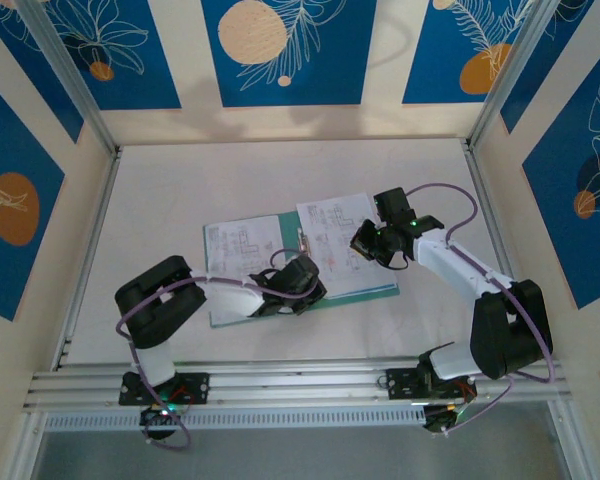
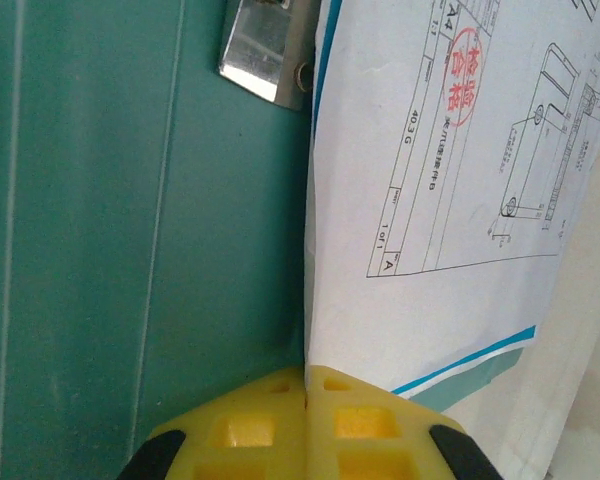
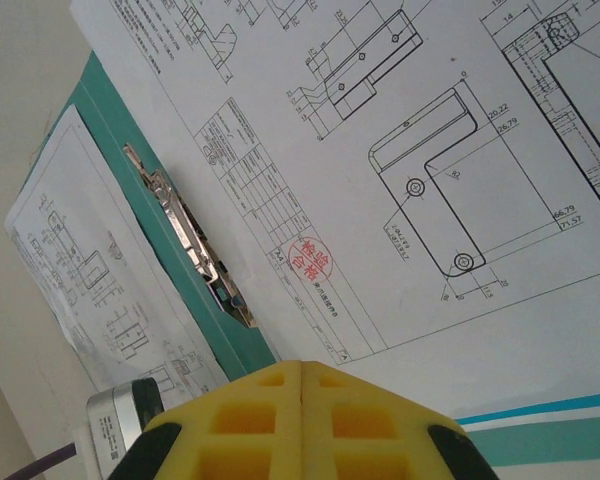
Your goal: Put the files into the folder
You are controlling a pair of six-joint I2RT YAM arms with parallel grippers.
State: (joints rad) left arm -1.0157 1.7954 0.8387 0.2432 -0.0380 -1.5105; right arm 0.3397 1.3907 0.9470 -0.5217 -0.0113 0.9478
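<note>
Top external view: folder (image 1: 365, 293) lay open on the table (image 1: 180, 200), with the files (image 1: 330, 225) as printed white sheets on both halves, one to each side of the metal clip (image 1: 302, 240) at the spine. This view gave the arm poses, but the fingertips were too small to read. The left arm was folded, its elbow pushed out well left of the clip and its forearm running back toward the folder's near edge, with the left gripper (image 1: 300, 285) just on the near side of the clip. The right arm had its elbow far right of the clip and its forearm slanting in over the right-hand sheet, with the right gripper (image 1: 375, 245) just right of the clip. Left wrist view added the detail: the yellow fingers (image 2: 250, 430) were pressed together with no gap, and the seam lined up with the edge of the drawing sheet right of the clip. I could not tell whether that edge was pinched. Bare teal lay left of the clip, and a red stamp (image 2: 465, 85) and a thin sky-blue sheet (image 2: 480, 357) edge under the white one lay to its right. Right wrist view showed that gripper's fingers (image 3: 360, 430) likewise fully closed, with nothing visibly between them, poised over the stamped sheet. It also showed the second sheet on the clip's far side.
</note>
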